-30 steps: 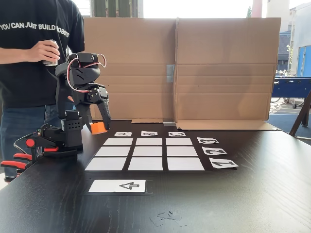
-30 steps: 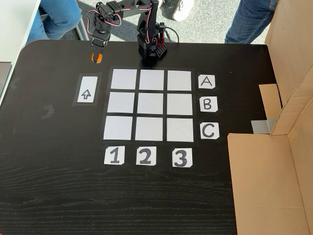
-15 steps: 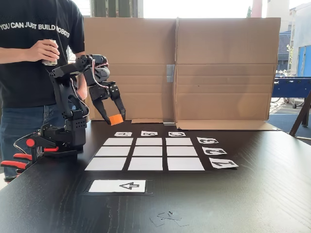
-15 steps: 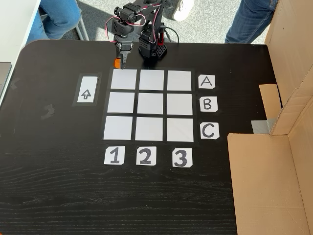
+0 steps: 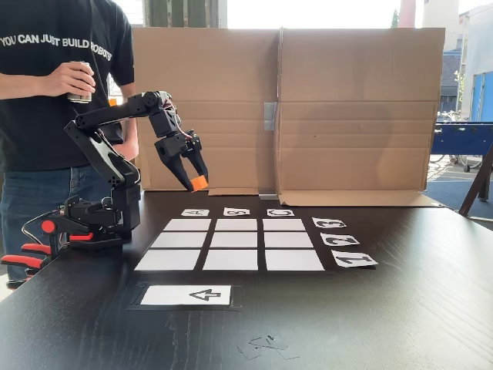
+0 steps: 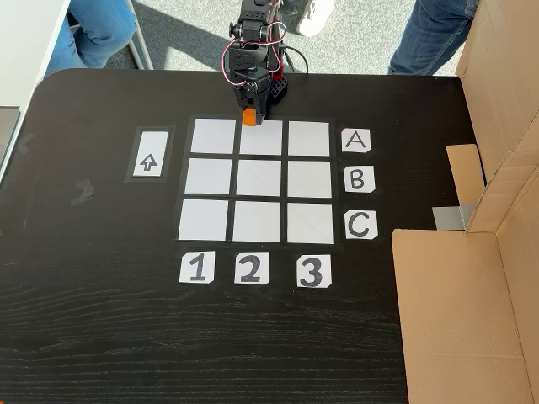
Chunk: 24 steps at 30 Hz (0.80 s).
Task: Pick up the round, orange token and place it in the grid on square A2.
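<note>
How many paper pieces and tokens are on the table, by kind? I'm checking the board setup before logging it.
White grid squares: 9
Letter cards (A, B, C): 3
Number cards (1, 2, 3): 3
Arrow card: 1
Orange token, held in the gripper above the table: 1
Total: 17

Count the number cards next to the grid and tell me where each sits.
3. In the top-down fixed view, card 1, card 2 and card 3 sit in a row below the grid.

Black jointed arm (image 5: 108, 166), red-white cables, orange clamps at base.
</note>
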Tool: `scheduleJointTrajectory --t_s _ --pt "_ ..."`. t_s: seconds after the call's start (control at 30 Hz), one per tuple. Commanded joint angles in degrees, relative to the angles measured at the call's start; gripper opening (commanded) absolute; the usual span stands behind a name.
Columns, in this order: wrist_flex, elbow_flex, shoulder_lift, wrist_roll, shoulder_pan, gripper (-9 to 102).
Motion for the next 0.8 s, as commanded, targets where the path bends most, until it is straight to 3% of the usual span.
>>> scheduleJointTrajectory --t_s 0.0,0.27,0.53,0.77 --pt "-1.05 3.34 1.67 0.44 -3.69 0" --pt "-4.48 12.3 1.67 -0.79 -7.12 0" --pt "-13.01 22.85 0.26 -1.14 -10.11 0" --pt "-13.97 26.89 -1.85 -2.2 -9.32 0"
